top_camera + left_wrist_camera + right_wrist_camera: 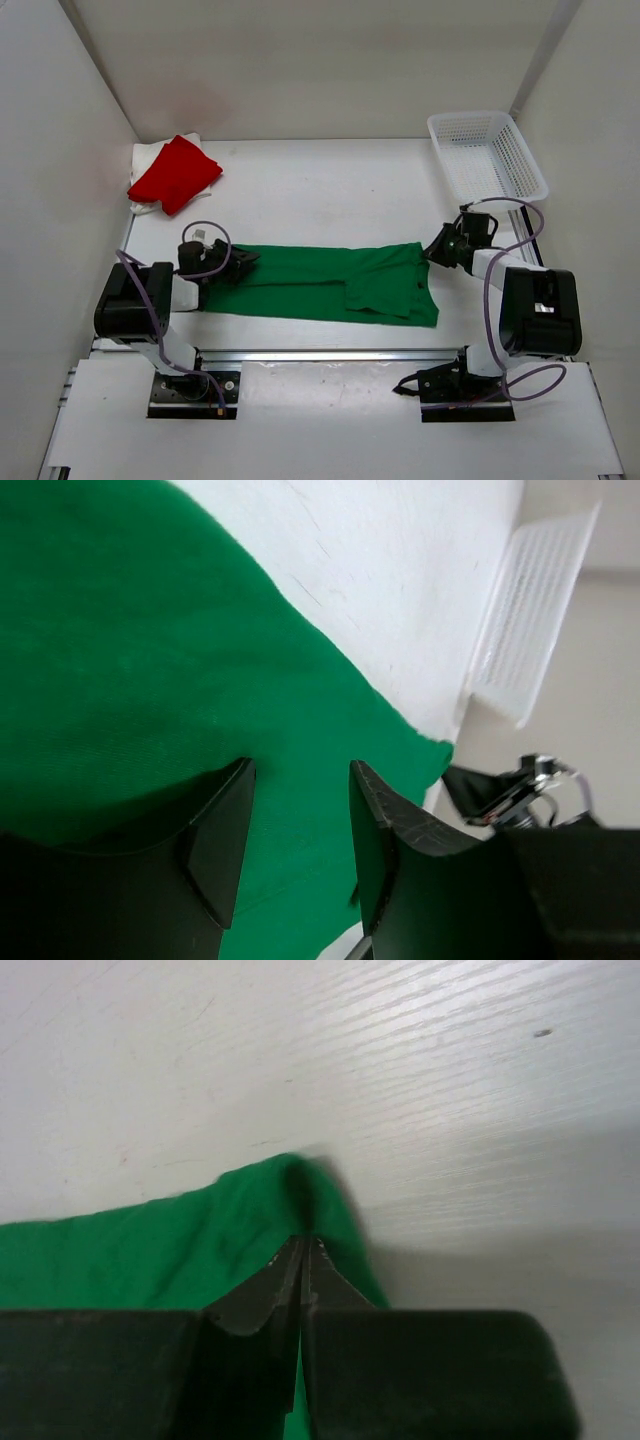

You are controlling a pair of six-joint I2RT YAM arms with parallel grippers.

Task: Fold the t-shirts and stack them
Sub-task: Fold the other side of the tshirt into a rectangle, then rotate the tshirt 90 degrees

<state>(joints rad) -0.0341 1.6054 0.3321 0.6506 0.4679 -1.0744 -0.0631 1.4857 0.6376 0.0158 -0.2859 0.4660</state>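
The green t-shirt (320, 280) lies as a long folded strip across the table's middle. My left gripper (243, 259) is open at the strip's left end, its jaws apart over the green cloth (150, 660). My right gripper (432, 252) is shut on the strip's far right corner, pinching a fold of green cloth (200, 1235) at its tips. The red t-shirt (175, 172) lies folded on the cream-white t-shirt (146, 157) at the far left corner.
A white plastic mesh basket (487, 155) stands at the far right corner; its side shows in the left wrist view (525, 610). White walls enclose the table on the left, back and right.
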